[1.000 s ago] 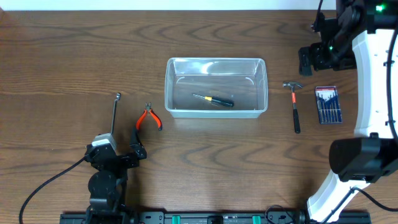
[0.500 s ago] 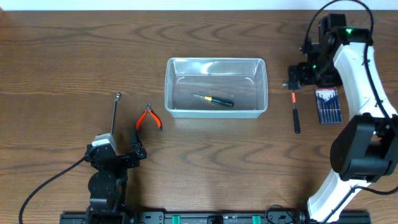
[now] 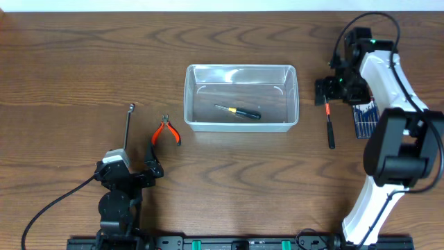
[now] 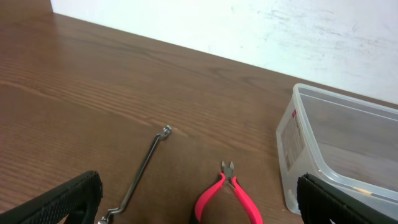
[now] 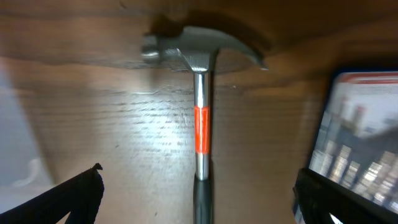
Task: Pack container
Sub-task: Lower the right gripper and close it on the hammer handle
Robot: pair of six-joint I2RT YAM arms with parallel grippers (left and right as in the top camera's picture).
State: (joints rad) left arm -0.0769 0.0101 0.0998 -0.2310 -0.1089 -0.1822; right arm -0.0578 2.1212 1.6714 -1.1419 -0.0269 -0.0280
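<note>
The container [image 3: 241, 69], a clear shallow bin, stands mid-table with a black-and-yellow screwdriver [image 3: 237, 111] lying inside. My right gripper [image 3: 331, 90] hangs open over the head of a hammer [image 3: 330, 128] just right of the bin. In the right wrist view the hammer [image 5: 199, 124] lies straight between the wide-apart jaws of the right gripper [image 5: 199, 199], touching neither. Near the front left, my left gripper [image 3: 130, 167] rests open and empty. Red-handled pliers [image 4: 227, 193] and a metal wrench [image 4: 146, 168] lie on the table ahead of the left gripper [image 4: 199, 208].
A packaged set of small screwdrivers [image 3: 365, 114] lies right of the hammer, partly under the right arm. The pliers [image 3: 166, 132] and wrench [image 3: 128, 123] sit left of the bin. The container's near corner [image 4: 311, 143] shows at the right of the left wrist view.
The right arm has swung from the back right corner leftwards and down over the hammer's head. The left arm and all the objects have stayed put.
</note>
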